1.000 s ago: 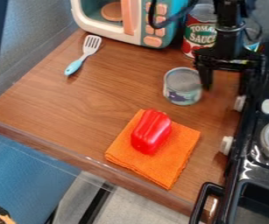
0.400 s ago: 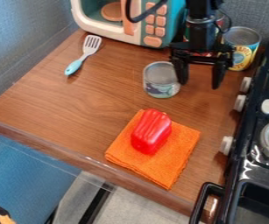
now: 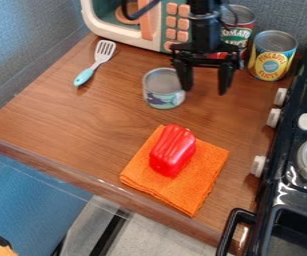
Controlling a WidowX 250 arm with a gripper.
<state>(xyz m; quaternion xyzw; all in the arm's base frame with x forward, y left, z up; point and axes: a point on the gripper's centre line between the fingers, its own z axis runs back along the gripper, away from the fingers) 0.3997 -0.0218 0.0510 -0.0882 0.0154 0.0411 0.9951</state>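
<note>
The black gripper (image 3: 205,91) hangs over the back right of the counter, its two fingers apart with nothing between them. Its left finger is right beside the short grey-lidded can (image 3: 163,89), seemingly against its right side. Nearer the front, a red pepper-like toy (image 3: 173,150) lies on a folded orange cloth (image 3: 205,172). At the back left lies a spatula (image 3: 95,62) with a light blue handle and white slotted head.
A toy microwave (image 3: 120,26) stands at the back. Behind the gripper is a red tomato sauce can (image 3: 238,33), with a yellow pineapple can (image 3: 272,56) to its right. The black stove (image 3: 296,165) with knobs borders the right side.
The gripper has moved left, and the short can has slid left and slightly back along with it. Both tall cans behind show more now. The cloth, red toy and spatula have stayed put.
</note>
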